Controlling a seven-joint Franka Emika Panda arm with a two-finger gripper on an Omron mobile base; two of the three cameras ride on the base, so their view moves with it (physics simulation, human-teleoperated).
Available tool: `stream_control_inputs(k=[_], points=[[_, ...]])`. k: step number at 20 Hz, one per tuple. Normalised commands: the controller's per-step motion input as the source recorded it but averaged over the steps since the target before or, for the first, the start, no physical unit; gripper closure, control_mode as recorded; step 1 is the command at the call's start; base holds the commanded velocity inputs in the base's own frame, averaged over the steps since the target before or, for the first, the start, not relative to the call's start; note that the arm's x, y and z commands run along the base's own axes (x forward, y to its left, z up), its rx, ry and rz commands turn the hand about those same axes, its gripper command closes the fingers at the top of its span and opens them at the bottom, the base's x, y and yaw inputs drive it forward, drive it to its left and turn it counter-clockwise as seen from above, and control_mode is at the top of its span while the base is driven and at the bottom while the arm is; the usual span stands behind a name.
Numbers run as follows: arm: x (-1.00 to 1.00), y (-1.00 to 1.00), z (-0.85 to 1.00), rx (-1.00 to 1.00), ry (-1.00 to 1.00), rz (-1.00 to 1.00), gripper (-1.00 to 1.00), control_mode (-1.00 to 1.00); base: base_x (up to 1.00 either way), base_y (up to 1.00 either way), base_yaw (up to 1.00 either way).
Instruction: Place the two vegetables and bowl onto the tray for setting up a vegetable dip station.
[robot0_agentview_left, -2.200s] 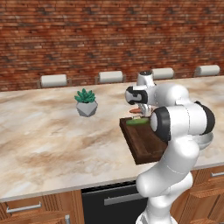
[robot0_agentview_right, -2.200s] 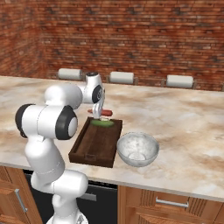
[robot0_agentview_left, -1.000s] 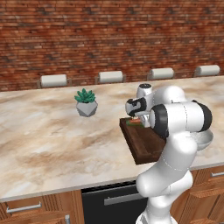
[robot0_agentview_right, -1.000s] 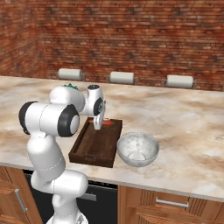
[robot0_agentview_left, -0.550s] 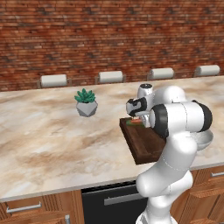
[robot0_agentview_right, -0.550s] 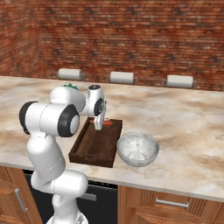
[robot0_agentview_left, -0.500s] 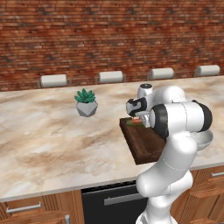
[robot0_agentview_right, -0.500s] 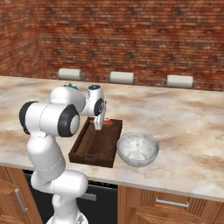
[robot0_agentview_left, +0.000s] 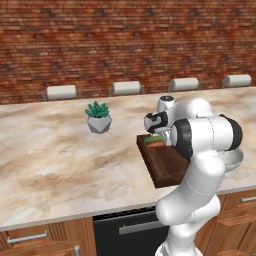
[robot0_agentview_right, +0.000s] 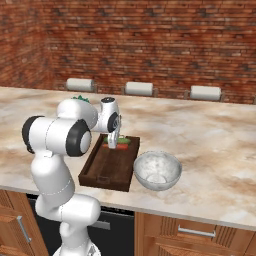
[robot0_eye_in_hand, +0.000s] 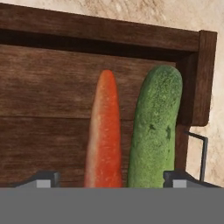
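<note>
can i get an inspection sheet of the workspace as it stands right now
surface: beige marbled counter, wooden cabinets below
tray: on the counter near its front edge
carrot: lying on the tray, at its far end
cucumber: on the tray beside the carrot, close to the rim
bowl: on the counter beside the tray, not on it
clutter: potted plant, apart from the tray
end effector: open, low over the carrot and cucumber, holding nothing
cables: nothing seen
surroundings: brick wall, stool backs behind the counter
</note>
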Motion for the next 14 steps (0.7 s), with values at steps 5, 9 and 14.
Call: stream_control_inputs(k=[5, 9, 14], points=[[0.0, -0.1, 0.01, 0.0, -0.01, 0.0, -1.0, -1.0, 0.0, 0.0, 0.0], [0.0, -0.24, 0.33, 0.0, 0.0, -0.03, -1.0, -1.0, 0.0, 0.0, 0.0], [-0.13, -0.11, 0.5, 0.0, 0.0, -0.03, -1.0, -1.0, 0.0, 0.0, 0.0]])
